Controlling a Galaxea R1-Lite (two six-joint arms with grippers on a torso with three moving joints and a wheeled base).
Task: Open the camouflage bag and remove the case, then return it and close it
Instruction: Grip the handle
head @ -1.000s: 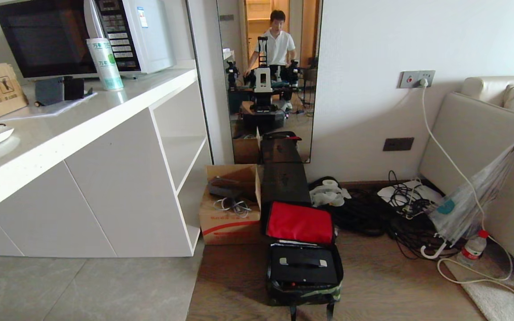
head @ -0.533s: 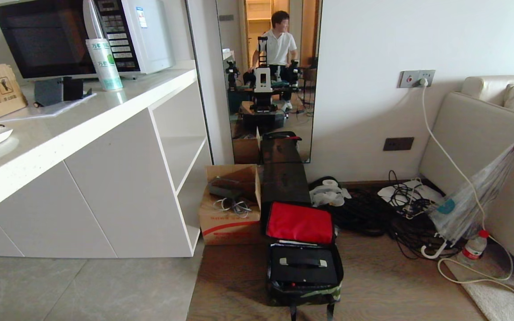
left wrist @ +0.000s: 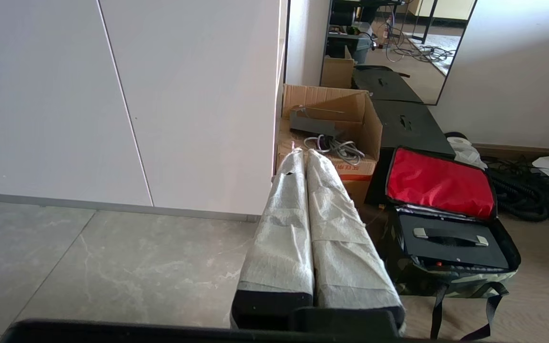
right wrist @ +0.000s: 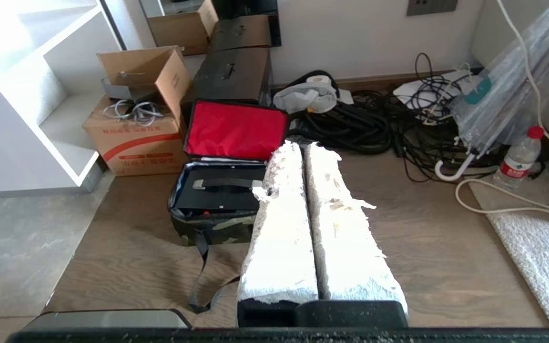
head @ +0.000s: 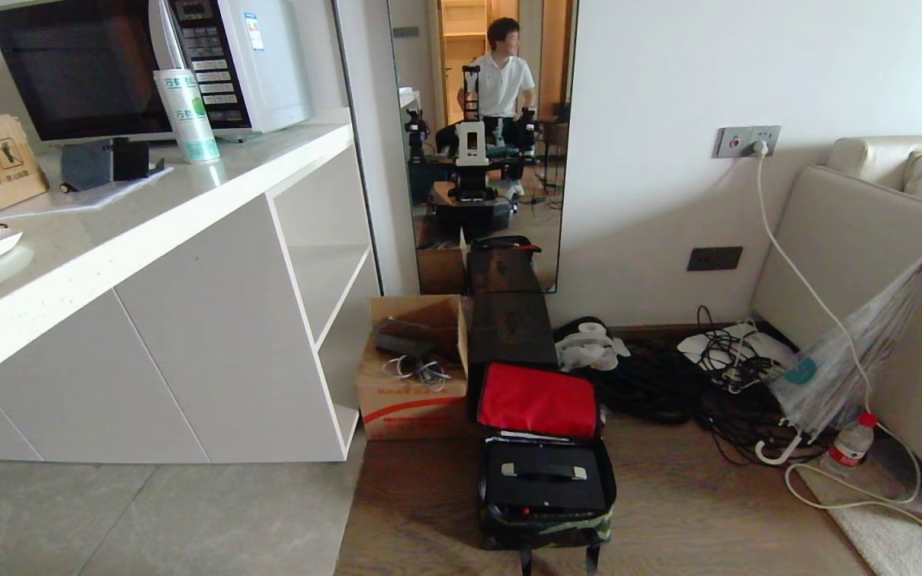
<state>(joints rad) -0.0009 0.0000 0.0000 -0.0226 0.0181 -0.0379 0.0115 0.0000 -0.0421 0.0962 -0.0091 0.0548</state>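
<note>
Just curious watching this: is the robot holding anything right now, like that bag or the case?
Nothing. Both the left gripper and right gripper are shut on air, away from the camouflage bag and the case.

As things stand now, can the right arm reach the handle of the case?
Probably yes: the camouflage bag lies open, the case handle is uncovered, and nothing stands between it and the shut right end effector.

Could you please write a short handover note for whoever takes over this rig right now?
Left end effector: shut, empty, held above the floor, clear of the bag.
Right end effector: shut, empty, likewise clear of the bag.
Green-and-black camouflage fabric bag: on the wooden floor, unzipped, red-lined lid leaning back against a taller black box.
Flat black rigid case with silver-mounted handle: lying inside the bag.
Done: bag open.
Left: at least closing the bag; whether the case was already removed cannot be told.
</note>
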